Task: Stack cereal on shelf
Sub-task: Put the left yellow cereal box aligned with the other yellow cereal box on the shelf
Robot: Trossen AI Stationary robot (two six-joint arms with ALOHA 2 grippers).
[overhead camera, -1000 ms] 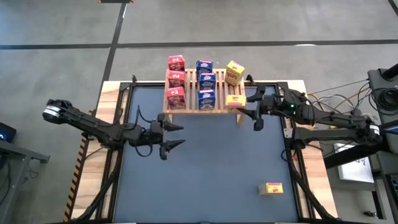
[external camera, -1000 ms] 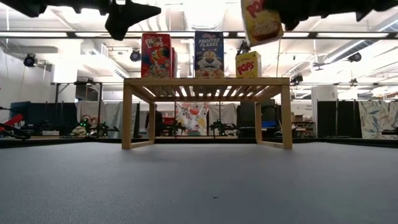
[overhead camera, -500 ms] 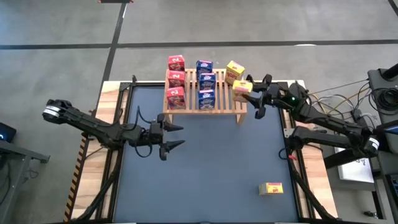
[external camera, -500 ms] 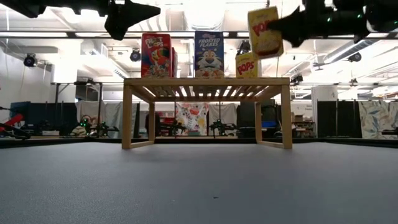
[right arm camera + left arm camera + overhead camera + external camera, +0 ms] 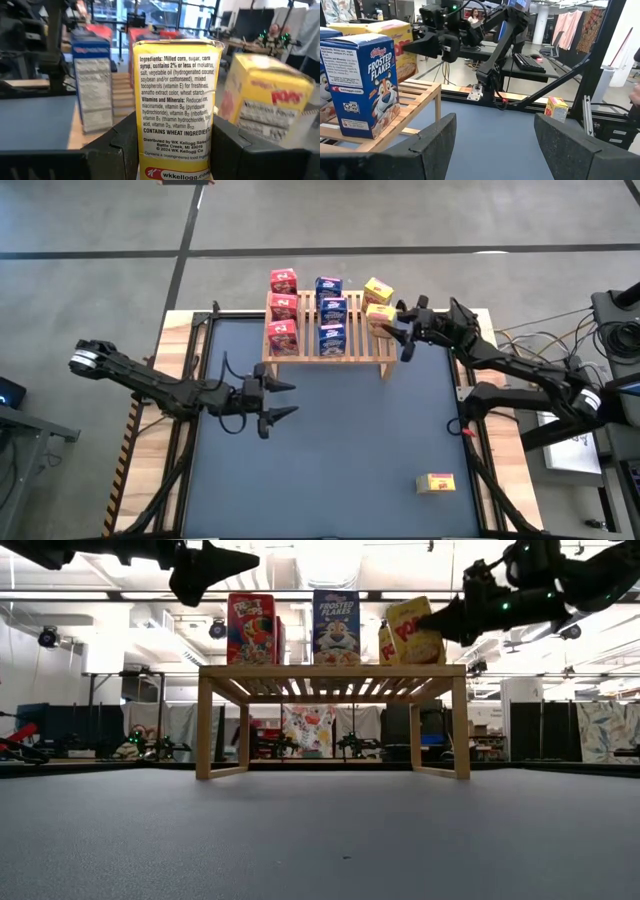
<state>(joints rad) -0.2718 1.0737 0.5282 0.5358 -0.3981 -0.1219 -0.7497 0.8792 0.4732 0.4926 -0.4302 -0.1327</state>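
Note:
The wooden shelf [image 5: 325,345] stands at the table's far edge. Three red boxes [image 5: 281,307] and three blue boxes [image 5: 332,311] stand on its slats in rows, and one yellow box [image 5: 377,289] stands at its far right. My right gripper [image 5: 398,330] is shut on a second yellow box [image 5: 381,317] over the shelf's right end, just in front of the first. A third yellow box [image 5: 436,482] lies on the mat near the right front. My left gripper [image 5: 278,400] hangs open and empty above the mat, left of centre. My right gripper pinches the yellow box between its two fingers [image 5: 114,150], one on each broad face, about halfway up the box beside the narrow ingredients panel [image 5: 145,145]. The fingers come about level from the table's right. The box [image 5: 415,630] stands tilted, its bottom at slat height; whether it touches the slats I cannot tell.
The dark mat [image 5: 340,450] in front of the shelf is bare except for the lying yellow box. A black frame [image 5: 470,430] runs along the mat's edges. Cables and gear lie off the table's right side [image 5: 560,350].
My right gripper has carried the yellow box toward the table's far edge and down, from in front of the shelf's right end to over its slats beside the standing yellow box. The box is still tilted.

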